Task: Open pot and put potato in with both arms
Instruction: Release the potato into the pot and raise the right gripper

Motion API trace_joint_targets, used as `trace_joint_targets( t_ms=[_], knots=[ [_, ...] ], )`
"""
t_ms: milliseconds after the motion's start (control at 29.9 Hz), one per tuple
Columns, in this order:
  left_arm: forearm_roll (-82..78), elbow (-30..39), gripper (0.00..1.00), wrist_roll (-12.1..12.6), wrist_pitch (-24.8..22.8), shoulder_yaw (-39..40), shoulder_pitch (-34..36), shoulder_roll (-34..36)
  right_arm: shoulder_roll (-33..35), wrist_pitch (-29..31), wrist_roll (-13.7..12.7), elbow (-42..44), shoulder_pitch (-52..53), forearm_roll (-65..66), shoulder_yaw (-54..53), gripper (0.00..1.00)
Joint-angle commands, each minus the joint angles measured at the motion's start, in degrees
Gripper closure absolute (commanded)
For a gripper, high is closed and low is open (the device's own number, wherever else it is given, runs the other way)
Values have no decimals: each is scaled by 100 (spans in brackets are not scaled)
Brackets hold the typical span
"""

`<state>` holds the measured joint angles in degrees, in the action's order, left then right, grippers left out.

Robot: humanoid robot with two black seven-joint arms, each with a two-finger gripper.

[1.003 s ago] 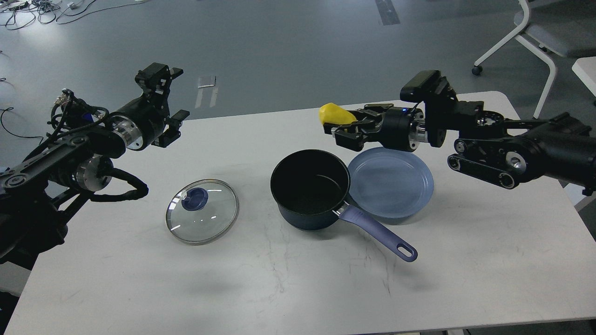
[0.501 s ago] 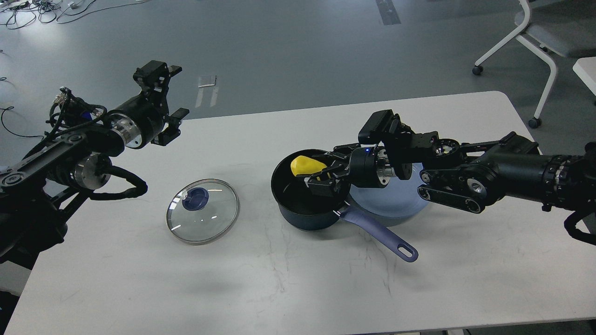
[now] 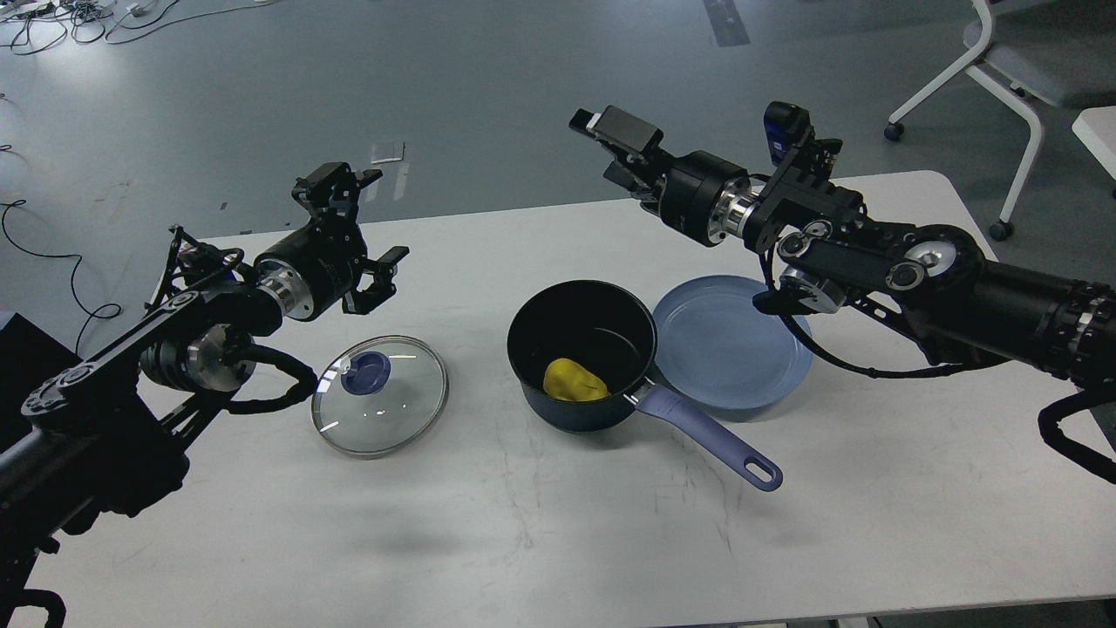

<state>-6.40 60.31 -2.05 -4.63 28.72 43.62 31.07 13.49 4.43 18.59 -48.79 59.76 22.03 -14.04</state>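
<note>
The dark navy pot (image 3: 532, 336) stands open in the middle of the table, its lavender handle (image 3: 708, 439) pointing to the front right. The yellow potato (image 3: 574, 381) lies on the pot's black bottom. The glass lid (image 3: 379, 395) with its blue knob lies flat on the table left of the pot. My right gripper (image 3: 613, 153) is raised above and behind the pot, open and empty. My left gripper (image 3: 377, 218) hovers open and empty above the table, behind and slightly left of the lid.
A flat pale-blue plate (image 3: 732, 340) lies right of the pot, touching it, under my right arm. The table's (image 3: 523, 541) back edge runs just behind both grippers. A white chair (image 3: 1003, 61) stands on the floor at the back right.
My right gripper lowered the potato into the pot, let it go and rose up and back. My left arm moved right, toward the lid.
</note>
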Motion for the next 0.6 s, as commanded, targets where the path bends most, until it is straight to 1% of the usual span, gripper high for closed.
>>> trace_joint_targets(
  t_ms=[0,33,134,201,267,334,401,468,568],
  knots=[
    [7,-54,2,-32,-152,247,-196,-153,303,988,-444,45,-465,-971,-704,0],
    [-1,-54,2,-50,-161,352,-231,-197,417,1321,-584,63,-666,-1356,-914,0],
    [16,-54,1,-94,-178,572,-319,-215,663,1754,-760,63,-1018,-1947,-1232,0],
    [16,-54,2,-94,-196,634,-328,-206,751,1799,-804,54,-1133,-2045,-1364,0],
    [25,-45,1,-94,-310,704,-346,-206,778,1807,-927,54,-1239,-2159,-1540,0],
    [25,-45,2,-85,-538,827,-398,-197,778,1799,-1138,54,-1265,-2404,-1716,0],
    [25,-36,2,-85,-591,872,-399,-197,761,1746,-1165,63,-1257,-2493,-1795,0],
    [25,-36,1,-85,-609,889,-399,-197,734,1667,-1095,72,-1222,-2476,-1848,0],
    [25,-19,2,-85,-609,889,-407,-171,734,1614,-1112,2,-1134,-2449,-1734,0]
  ],
)
